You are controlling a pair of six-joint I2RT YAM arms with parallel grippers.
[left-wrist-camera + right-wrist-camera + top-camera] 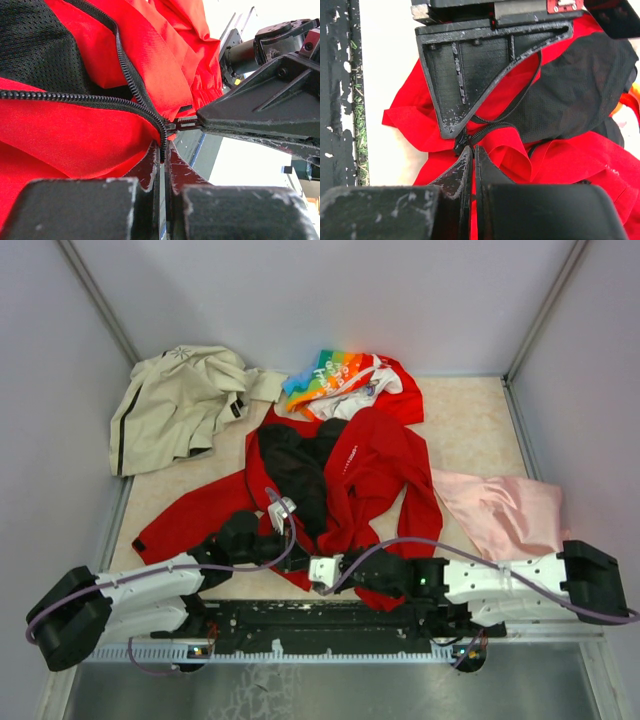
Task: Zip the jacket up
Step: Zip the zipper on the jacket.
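The large bright red long-sleeved jacket (370, 455) lies front-up in the middle of the pale beige table (470, 430). Its front is open, showing the black mesh lining. Its long axis runs from the near edge to the far side, with the collar away from the arms and the hem at their fingertips. One sleeve trails to the near left, and the other hangs down the right side.

The left gripper (162, 155) has its jaws pressed together on the jacket's bottom edge, right under the point where the two rows of black zipper teeth (75, 97) meet. The right gripper (470, 155) is also fully closed. In the left wrist view its fingertip (205, 116) comes in from the right and pinches the small black zipper pull (181, 123).

Both wrist views show that pull. The right wrist view shows the left finger (470, 75) coming down to the same junction, with the lining spread behind it. From the top view the fingertips are too small to read, but it alone shows the rest of the table:
- a beige jacket with a black stripe (175, 405) at the far left
- a rainbow-and-white printed red garment (345, 380) touching the collar
- a pale pink cloth (500, 510) just beside the right sleeve
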